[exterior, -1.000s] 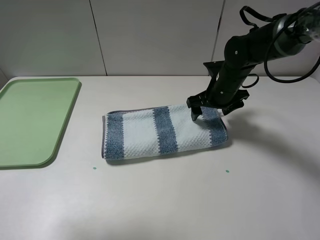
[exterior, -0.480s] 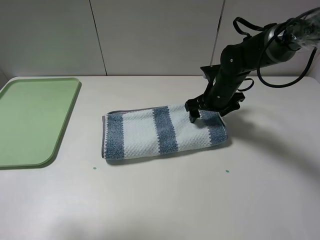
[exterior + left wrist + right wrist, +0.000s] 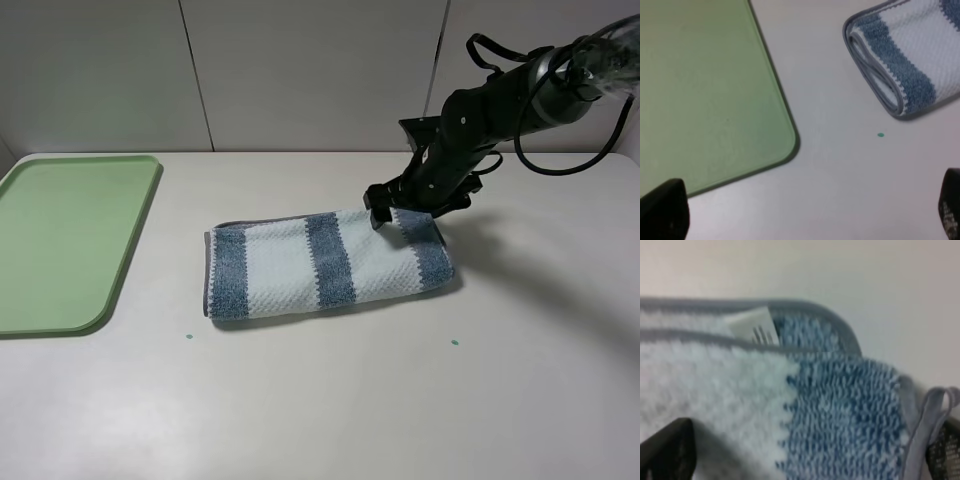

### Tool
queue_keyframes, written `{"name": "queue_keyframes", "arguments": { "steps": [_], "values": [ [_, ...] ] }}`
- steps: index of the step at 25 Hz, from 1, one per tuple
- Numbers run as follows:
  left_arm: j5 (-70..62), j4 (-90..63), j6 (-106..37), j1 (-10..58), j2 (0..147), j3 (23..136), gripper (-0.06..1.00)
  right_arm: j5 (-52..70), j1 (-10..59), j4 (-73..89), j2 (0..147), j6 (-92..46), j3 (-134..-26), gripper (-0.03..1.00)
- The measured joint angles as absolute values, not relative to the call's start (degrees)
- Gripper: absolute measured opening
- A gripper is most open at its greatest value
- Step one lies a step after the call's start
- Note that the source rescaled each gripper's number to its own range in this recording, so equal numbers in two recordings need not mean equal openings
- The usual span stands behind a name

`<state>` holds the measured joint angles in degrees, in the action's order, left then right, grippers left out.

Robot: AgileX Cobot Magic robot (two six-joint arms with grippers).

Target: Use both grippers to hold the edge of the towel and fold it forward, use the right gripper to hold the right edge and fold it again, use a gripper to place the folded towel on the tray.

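The terry towel with wide dusty-blue and pale white stripes (image 3: pixel 328 265) is lying folded into a long band in the middle of the white tabletop (image 3: pixel 350 400). Its thin grey stitched hem (image 3: pixel 874 79) is showing in stacked layers at the end facing the flat pale-green plastic tray (image 3: pixel 70 238), which is sitting well apart from it at the left edge of the tabletop. The matte-black right gripper (image 3: pixel 405 212) is reaching down over the towel's far right corner, its jaws standing wide apart; in the right wrist view the blue stripe, a small white label (image 3: pixel 752 325) and the grey corner loop (image 3: pixel 935 405) are lying between its fingertips. The left gripper (image 3: pixel 807 217) is hanging open in front of the tray and towel, gripping nothing.
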<state>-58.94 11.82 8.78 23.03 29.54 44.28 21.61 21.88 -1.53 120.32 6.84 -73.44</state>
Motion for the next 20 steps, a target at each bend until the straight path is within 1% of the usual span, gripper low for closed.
{"name": "queue_keyframes", "arguments": {
  "steps": [5, 14, 17, 20],
  "values": [
    [-59.68, 11.5, 9.04, 23.03, 24.85, 42.94, 1.0, 17.27, 21.88, -1.46, 120.32, 6.84, -73.44, 1.0],
    [-67.08, 5.38, 10.69, 22.77, 16.88, 41.41, 1.0, 9.38, 21.88, -1.46, 120.32, 6.84, -73.44, 1.0],
    [-66.36, 3.22, 8.47, 19.87, 15.16, 38.87, 1.0, 6.83, 21.88, -1.46, 120.32, 6.84, -73.44, 1.0],
    [-62.9, 0.68, 3.92, 14.63, 12.06, 34.53, 1.0, 4.98, 21.88, -1.46, 120.32, 6.84, -73.44, 1.0]
  ]
}}
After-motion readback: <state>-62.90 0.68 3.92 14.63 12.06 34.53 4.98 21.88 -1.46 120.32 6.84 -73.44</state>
